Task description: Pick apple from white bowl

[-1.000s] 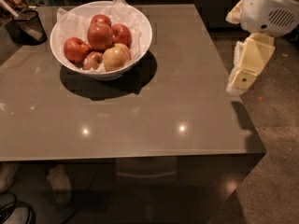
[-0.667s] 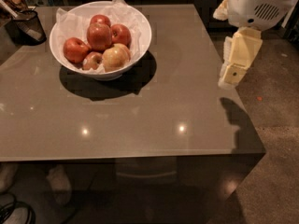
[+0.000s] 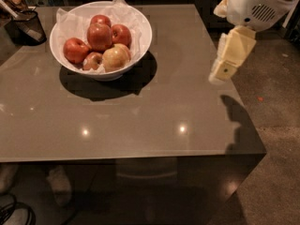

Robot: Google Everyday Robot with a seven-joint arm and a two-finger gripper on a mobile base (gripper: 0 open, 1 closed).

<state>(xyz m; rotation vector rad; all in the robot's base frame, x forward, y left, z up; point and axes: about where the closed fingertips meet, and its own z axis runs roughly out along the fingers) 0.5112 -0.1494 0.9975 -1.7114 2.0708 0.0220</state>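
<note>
Robot test area: gripper (image 3: 219,75) beside table (image 3: 140,116)

Dim room; overhead lights glint on table (image 3: 140,118); gripper (image 3: 222,71) above right edge casts shadow.

1. Gripper (image 3: 224,68), over the right edge of the table (image 3: 154,111): its arm is cut off by the top-right corner.
2. Apple (image 3: 99,35), well apart from the gripper, leftward: underside hidden by neighbouring apples (image 3: 115,58).
3. White bowl (image 3: 123,70): inside covered by paper (image 3: 70,20) and fruit.
4. Mesh cup (image 3: 26,28), farthest from the gripper: contents too dark to tell.

glossy grey-brown table (image 3: 140,111), two light glints (image 3: 182,128); speckled floor (image 3: 276,107) right; dim room.
</note>
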